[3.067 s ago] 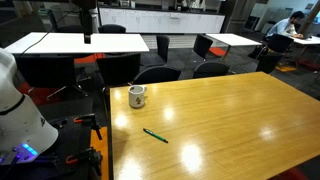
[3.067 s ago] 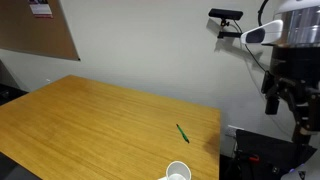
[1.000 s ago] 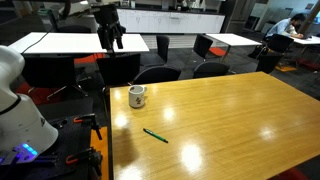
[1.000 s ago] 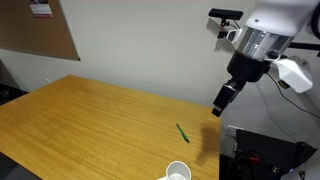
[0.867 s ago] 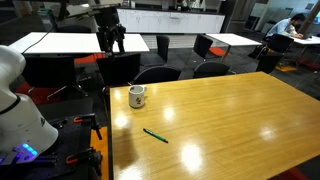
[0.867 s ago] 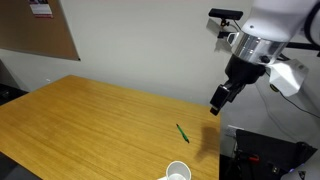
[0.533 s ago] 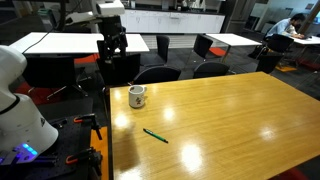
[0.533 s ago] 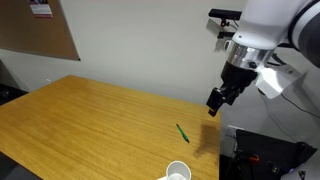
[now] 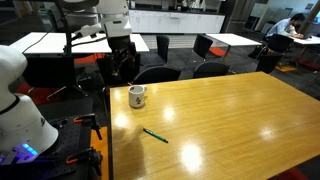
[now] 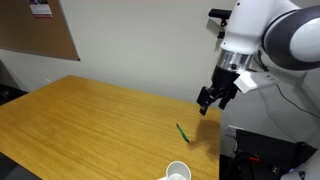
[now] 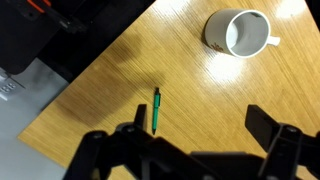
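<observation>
Above the edge of the wooden table (image 11: 200, 85), my gripper (image 11: 197, 125) hangs in the air, touching nothing. In the wrist view its two fingers (image 11: 130, 135) stand spread wide, with bare wood and the green pen in the gap.

Reading that view from the left: dark floor and equipment sit beyond the table's slanted edge. Next comes the green pen (image 11: 156, 110), lying flat on the wood near that edge, just beyond my left finger. Well apart from it, at the far right, the white mug (image 11: 240, 33) stands upright with its handle turned right, and it looks empty.

In an exterior view the gripper (image 9: 122, 62) shows at the left, past the table's far corner. The mug (image 9: 137, 96) is on the table (image 9: 230, 120) just right of it, and the pen (image 9: 155, 135) lies nearer the camera. In an exterior view from across the room, the gripper (image 10: 208, 100) hovers up and to the right of the pen (image 10: 183, 133). The mug (image 10: 177, 172) sits at the near edge of the table (image 10: 90, 120).
</observation>
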